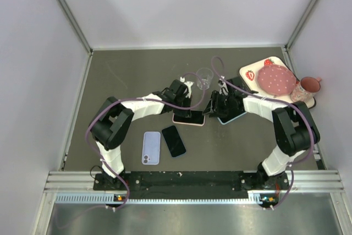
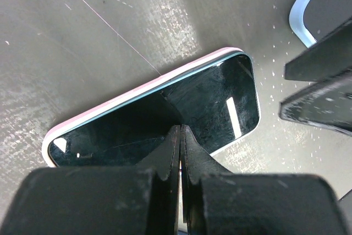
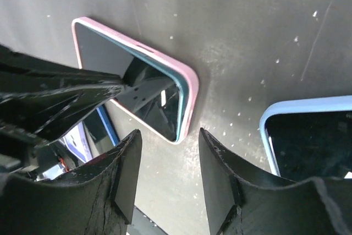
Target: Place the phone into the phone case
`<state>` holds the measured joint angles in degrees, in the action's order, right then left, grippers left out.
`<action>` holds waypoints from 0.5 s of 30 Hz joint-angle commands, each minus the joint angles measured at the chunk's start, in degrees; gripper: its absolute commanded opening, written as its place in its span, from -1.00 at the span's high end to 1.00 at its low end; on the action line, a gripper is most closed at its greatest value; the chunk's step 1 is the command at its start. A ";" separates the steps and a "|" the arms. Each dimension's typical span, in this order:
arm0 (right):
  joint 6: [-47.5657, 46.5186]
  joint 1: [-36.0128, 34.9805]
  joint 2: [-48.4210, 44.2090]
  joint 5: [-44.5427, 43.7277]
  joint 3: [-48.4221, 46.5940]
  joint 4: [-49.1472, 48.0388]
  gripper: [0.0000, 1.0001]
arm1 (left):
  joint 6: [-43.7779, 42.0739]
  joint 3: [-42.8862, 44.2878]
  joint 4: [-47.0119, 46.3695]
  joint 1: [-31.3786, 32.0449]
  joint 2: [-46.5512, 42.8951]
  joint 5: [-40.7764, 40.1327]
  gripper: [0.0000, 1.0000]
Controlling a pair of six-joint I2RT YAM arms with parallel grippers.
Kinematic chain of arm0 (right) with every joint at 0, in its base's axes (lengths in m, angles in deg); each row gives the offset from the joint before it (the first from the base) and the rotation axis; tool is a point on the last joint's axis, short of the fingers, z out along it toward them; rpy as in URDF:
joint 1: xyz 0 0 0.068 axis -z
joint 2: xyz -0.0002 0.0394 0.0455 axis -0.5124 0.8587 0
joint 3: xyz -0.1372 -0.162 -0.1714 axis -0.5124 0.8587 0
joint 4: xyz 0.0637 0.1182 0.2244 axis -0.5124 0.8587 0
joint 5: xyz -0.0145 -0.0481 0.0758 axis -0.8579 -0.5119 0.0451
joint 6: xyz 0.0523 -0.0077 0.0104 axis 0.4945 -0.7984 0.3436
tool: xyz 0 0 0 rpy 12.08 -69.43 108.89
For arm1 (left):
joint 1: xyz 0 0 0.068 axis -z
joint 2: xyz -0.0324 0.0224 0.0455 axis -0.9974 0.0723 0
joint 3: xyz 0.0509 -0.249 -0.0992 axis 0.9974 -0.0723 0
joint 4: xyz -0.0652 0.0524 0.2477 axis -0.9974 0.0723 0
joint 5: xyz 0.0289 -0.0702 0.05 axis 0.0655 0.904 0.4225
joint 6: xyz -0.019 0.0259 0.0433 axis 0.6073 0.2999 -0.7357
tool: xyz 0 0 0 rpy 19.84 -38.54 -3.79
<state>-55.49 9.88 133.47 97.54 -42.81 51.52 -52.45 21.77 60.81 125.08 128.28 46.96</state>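
Centrally, phone [image 2: 212,108] in pink case [image 3: 190,100], second phone [image 3: 313,141] in blue case [image 3: 308,104]

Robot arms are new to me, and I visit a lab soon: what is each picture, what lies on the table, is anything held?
Two robot arms are bolted to the table, each ending in a two-finger gripper. One picture looks down from above; the other two come from wrist cameras. On the table lie a pink-cased phone, a blue-cased phone, a lilac phone, a black phone, a glass, a mug and a dotted plate. The left gripper is shut, its tip over the pink-cased phone's screen; the right gripper is open. Neither holds anything.
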 commanded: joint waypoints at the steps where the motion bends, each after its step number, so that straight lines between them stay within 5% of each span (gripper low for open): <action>1: -0.87 -0.32 4.03 -0.93 -2.24 -2.51 0.10 | -2.60 -3.38 9.12 0.06 1.37 -4.72 1.00; 15: -0.96 -0.32 13.09 -2.34 -4.09 -5.06 0.41 | -1.98 -3.73 9.56 0.50 1.10 -4.98 1.00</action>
<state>-55.51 9.83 143.99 98.59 -46.64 47.52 -52.78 21.03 62.27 125.23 127.29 46.13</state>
